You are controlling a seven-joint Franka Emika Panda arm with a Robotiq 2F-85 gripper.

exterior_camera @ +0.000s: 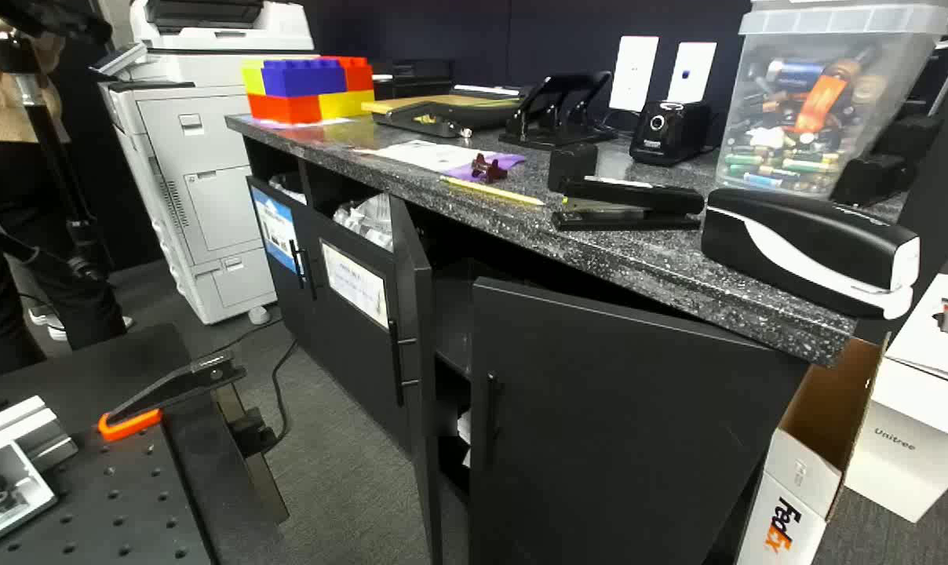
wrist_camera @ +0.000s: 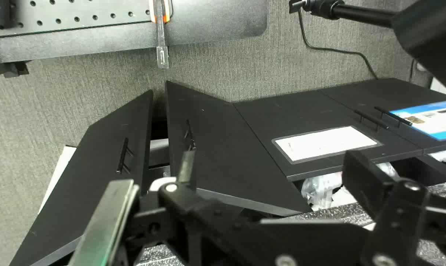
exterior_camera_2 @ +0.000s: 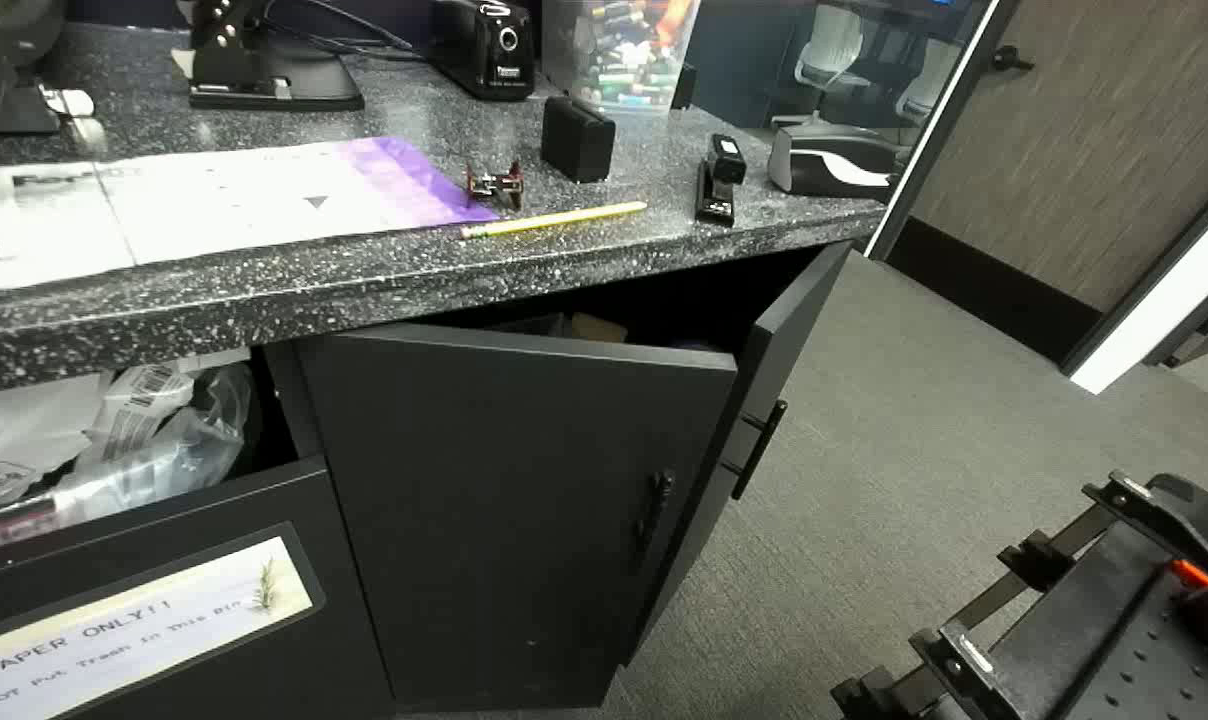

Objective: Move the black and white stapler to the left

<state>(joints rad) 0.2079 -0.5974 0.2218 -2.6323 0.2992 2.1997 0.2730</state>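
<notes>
The black and white stapler (exterior_camera: 811, 247) is large and chunky, with a black body and a white curved stripe. It rests at the end of the speckled countertop and also shows, smaller, in an exterior view (exterior_camera_2: 834, 165). My gripper (wrist_camera: 274, 173) shows only in the wrist view, with its fingers wide apart and nothing seen between them. Beyond the fingers are cabinet doors and a strip of countertop. The stapler is not visible in the wrist view, so its distance from the gripper cannot be told.
A slim black stapler (exterior_camera: 631, 205) lies beside the large one. A black block (exterior_camera_2: 578, 140), a yellow pencil (exterior_camera_2: 554, 220) and a clear battery bin (exterior_camera: 827, 110) share the countertop (exterior_camera_2: 264, 290). Two cabinet doors (exterior_camera: 615, 408) stand ajar below. An open box (exterior_camera: 811, 447) stands under the counter's end.
</notes>
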